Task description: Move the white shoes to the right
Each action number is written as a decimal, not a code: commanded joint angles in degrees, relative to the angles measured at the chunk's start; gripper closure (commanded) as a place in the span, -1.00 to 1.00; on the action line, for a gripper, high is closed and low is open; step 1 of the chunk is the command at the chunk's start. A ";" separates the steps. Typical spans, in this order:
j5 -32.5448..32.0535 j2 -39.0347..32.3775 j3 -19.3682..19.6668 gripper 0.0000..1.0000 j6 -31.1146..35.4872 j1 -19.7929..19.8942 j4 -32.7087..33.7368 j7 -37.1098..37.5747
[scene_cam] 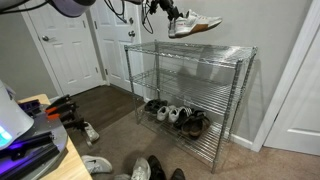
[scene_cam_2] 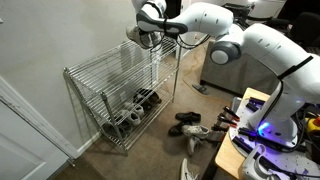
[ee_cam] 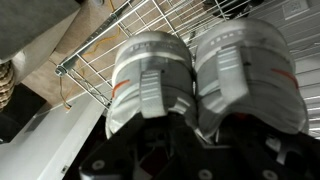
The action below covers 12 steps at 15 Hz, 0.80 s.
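The black gripper [scene_cam: 168, 17] gripped the pair of white lace-up sneakers [scene_cam: 196, 23] above the chrome wire rack [scene_cam: 190, 52] (pickup apparently done); placing them to the right was not yet done.

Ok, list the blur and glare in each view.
Wrist view: the white shoes fill the frame, softened by close-range blur; the gripper is a dark, underexposed mass. In an exterior view the white shoes look fairly sharp under even room light; in an exterior view a purple glow flares at lower right.
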State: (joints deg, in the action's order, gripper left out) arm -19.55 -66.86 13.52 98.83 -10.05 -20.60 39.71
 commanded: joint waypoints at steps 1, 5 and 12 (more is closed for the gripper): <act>2.29 0.67 -0.99 0.84 -0.81 1.51 -1.53 -6.05; 4.15 2.06 -3.69 0.84 -0.64 6.96 -4.52 -13.32; 6.65 2.27 -5.09 0.84 -1.47 14.40 -5.05 -16.88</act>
State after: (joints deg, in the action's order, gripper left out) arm -13.86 -67.43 9.04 98.28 3.24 -23.45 24.93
